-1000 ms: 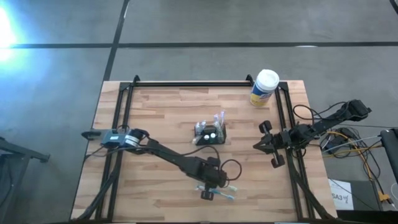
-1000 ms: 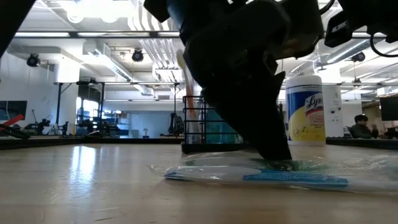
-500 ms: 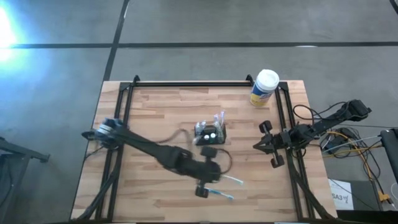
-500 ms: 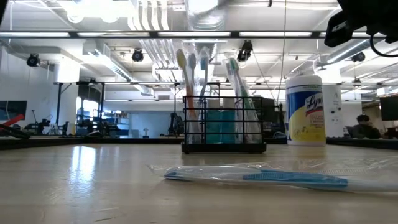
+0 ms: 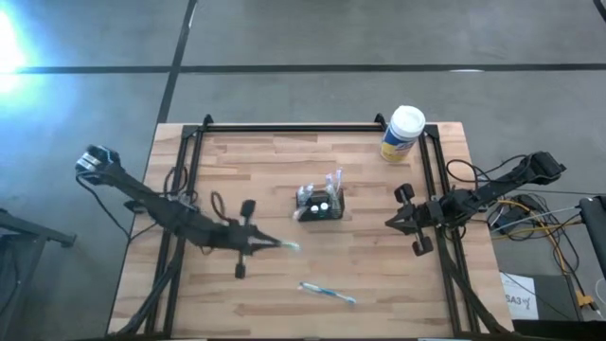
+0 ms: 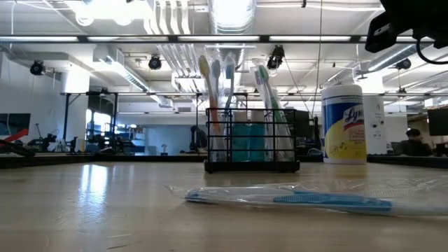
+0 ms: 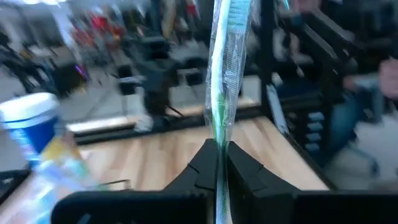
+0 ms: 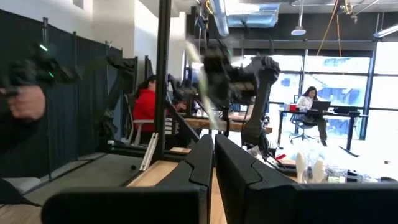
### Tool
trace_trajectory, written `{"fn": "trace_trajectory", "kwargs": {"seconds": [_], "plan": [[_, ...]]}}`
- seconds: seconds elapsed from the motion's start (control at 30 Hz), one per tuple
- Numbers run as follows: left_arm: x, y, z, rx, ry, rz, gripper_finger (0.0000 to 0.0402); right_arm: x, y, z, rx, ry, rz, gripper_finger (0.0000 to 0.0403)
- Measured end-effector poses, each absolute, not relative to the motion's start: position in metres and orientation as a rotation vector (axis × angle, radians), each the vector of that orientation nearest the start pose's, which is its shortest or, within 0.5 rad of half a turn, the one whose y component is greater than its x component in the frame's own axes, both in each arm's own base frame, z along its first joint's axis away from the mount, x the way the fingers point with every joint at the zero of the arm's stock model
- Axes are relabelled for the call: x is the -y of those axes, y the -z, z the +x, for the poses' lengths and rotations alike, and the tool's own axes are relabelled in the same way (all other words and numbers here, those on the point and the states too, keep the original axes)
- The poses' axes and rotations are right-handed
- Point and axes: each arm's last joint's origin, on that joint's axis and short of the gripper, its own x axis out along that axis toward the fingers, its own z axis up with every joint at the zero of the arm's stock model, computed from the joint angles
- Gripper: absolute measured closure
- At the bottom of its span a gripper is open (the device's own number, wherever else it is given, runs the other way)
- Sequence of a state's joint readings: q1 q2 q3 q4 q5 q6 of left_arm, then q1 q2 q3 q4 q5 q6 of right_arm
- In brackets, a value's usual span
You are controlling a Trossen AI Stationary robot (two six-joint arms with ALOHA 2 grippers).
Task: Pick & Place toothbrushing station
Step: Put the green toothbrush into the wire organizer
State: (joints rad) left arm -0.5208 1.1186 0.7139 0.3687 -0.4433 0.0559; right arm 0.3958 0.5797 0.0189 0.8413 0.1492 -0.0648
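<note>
Your left gripper (image 5: pixel 258 244) is clamped on what looks like a wrapped toothbrush (image 7: pixel 222 81), left of the toothbrushing station (image 5: pixel 319 204) mid-table. Your right gripper (image 5: pixel 390 222) waits closed at the table's right edge.

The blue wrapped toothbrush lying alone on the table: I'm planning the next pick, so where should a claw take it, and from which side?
Probably mid-handle, from straight above, closing across its length. The blue wrapped toothbrush lies flat and slim on the table, with open wood all round it. The left claw is shut on a green wrapped toothbrush.
</note>
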Motion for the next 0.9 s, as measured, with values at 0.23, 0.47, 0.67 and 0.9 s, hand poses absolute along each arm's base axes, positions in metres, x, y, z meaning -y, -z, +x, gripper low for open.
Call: {"fn": "trace_trajectory", "kwargs": {"seconds": [0.23,0.47,0.67,0.9], "plan": [[0.063,-0.233,0.17,0.232,0.039,-0.03,0.0389,-0.047,-0.193,0.125,0.266,-0.212,-0.054,0.039],[0.046,-0.213,0.136,0.346,0.049,-0.065,0.039,-0.046,-0.195,0.131,0.234,-0.108,-0.114,0.039],[0.044,-0.209,0.128,0.367,0.078,-0.072,0.0389,-0.051,-0.212,0.145,0.226,-0.069,-0.099,0.0389],[0.049,-0.225,0.139,0.345,0.073,-0.041,0.039,-0.062,-0.242,0.185,0.184,0.059,-0.092,0.0339]]}}
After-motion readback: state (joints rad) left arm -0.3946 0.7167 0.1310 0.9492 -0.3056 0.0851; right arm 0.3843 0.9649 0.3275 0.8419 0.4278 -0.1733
